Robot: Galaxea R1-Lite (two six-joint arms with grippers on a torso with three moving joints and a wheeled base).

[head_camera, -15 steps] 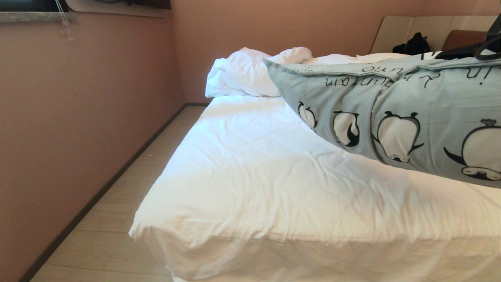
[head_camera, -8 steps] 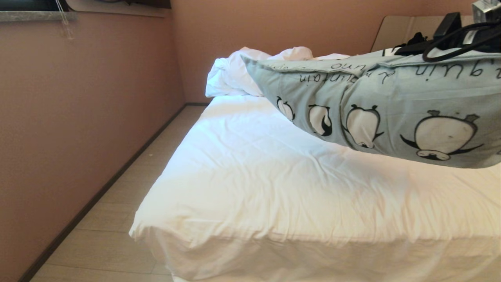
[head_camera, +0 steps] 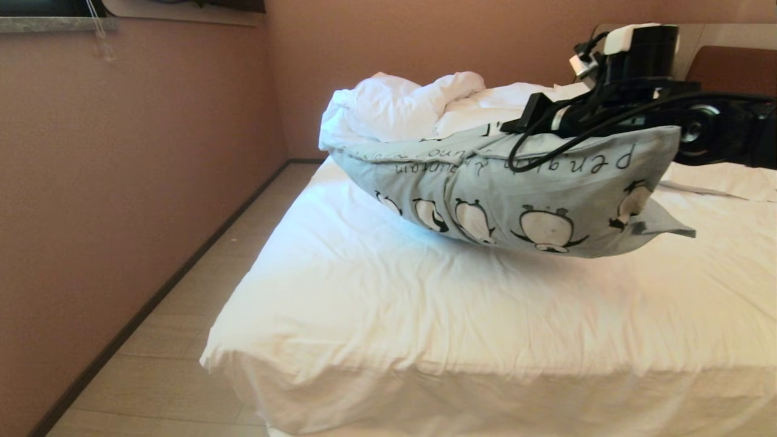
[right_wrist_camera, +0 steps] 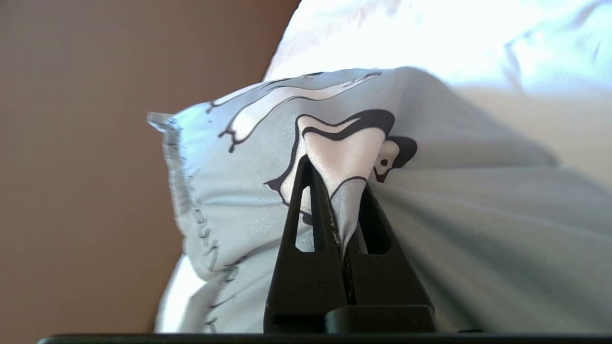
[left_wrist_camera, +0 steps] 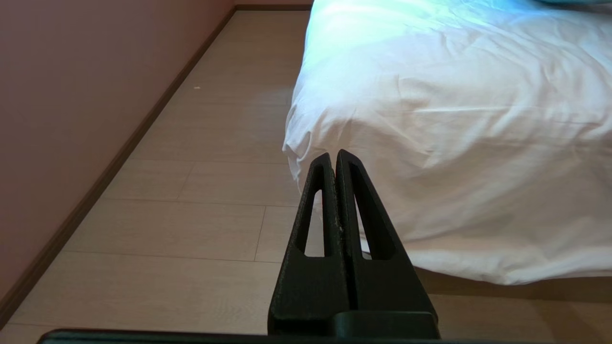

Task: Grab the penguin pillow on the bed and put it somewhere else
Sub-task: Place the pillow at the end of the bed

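Note:
The penguin pillow [head_camera: 516,194], pale blue-grey with black-and-white penguins and dark writing, hangs sagging in the air above the middle of the bed [head_camera: 425,303]. My right gripper [head_camera: 516,127] reaches in from the right and sits at the pillow's top edge. In the right wrist view the right gripper [right_wrist_camera: 337,179] is shut on a pinched fold of the pillow's case [right_wrist_camera: 344,153]. My left gripper [left_wrist_camera: 333,155] is shut on nothing, parked low beside the bed's near corner [left_wrist_camera: 296,143], out of the head view.
A rumpled white duvet [head_camera: 394,109] is heaped at the far left of the bed, with a brown headboard [head_camera: 734,67] behind the arm. A pink wall [head_camera: 121,182] and a strip of pale wooden floor [head_camera: 182,340] run along the bed's left side.
My right arm has swung in from the right edge, carrying the pillow leftward and farther over the bed. The pillow's whole length now shows, and its far right corner droops.

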